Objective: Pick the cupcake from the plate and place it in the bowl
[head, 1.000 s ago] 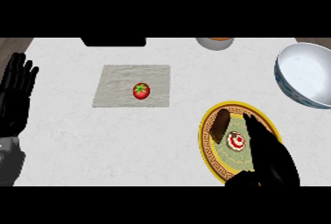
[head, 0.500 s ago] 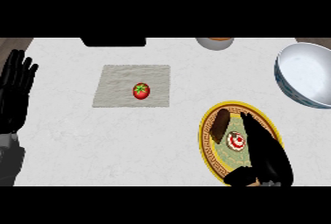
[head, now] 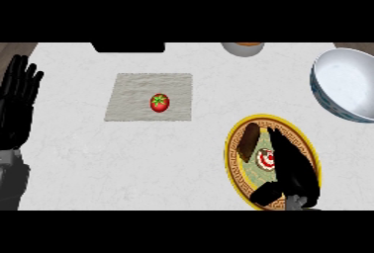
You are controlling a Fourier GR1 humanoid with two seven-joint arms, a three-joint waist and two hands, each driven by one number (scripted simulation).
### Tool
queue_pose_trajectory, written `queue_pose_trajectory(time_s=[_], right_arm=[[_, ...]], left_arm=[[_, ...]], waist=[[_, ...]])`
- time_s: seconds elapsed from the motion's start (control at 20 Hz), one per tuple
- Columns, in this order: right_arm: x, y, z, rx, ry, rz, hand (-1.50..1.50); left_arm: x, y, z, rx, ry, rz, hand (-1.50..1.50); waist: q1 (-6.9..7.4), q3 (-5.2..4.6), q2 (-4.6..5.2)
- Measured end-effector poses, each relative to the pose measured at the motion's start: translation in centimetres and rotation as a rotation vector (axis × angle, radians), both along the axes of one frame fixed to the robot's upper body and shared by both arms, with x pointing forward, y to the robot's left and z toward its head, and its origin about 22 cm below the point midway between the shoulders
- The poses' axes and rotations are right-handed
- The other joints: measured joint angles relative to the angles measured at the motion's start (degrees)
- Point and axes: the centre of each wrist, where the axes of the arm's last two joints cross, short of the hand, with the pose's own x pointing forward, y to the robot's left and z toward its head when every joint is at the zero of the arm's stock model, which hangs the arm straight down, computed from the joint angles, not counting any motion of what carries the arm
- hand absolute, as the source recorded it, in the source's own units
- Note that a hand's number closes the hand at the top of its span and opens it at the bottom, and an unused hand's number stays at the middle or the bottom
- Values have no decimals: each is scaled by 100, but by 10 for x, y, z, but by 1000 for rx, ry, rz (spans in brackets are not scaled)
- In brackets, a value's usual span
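Observation:
The cupcake (head: 265, 158), brown-sided with a white and red top, sits on the yellow-rimmed plate (head: 237, 168) at the lower right. My right hand (head: 296, 173) lies over the plate. Its fingers (head: 285, 148) run fairly straight along the cupcake's right side, touching or nearly touching it. The thumb (head: 266, 195) sticks out below and left of the cupcake, so the hand is open around it. The large white bowl (head: 350, 89) with a blue outside stands at the right edge, beyond the plate. My left hand (head: 18, 104) rests open at the left edge, fingers up.
A red tomato (head: 159, 102) lies on a beige cloth (head: 131, 106) left of centre. A small cup with orange contents (head: 243, 48) and a black object (head: 128, 47) sit at the counter's far edge.
My right hand has settled lower over the plate beside the cupcake, and its thumb has swung out at the lower left. The cupcake, bowl and left hand have stayed put.

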Motion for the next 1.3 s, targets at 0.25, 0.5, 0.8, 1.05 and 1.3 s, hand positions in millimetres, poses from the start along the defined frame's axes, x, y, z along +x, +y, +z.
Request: queue_pose_trajectory(time_s=[0.25, 0.5, 0.8, 1.05, 1.3], right_arm=[[9, 6, -16, 5, 20, -15, -150], [10, -5, -24, 2, 53, -47, -150], [19, -11, -38, -18, 41, -41, 150], [18, -24, -48, -37, -40, -12, 150], [14, -27, -45, -69, -75, 12, 150]], left_arm=[[2, -4, -1, 1, 4, 4, 0], [-4, -6, -3, 2, 0, 8, 0], [-5, -3, -3, 4, 3, 2, 0], [-3, -4, -7, -2, 10, 1, 0], [-5, 5, -1, 0, 10, 4, 0]], waist=[[2, 1, 0], [3, 1, -1], [7, -1, -3], [-1, -7, -10], [-3, -7, -12]])
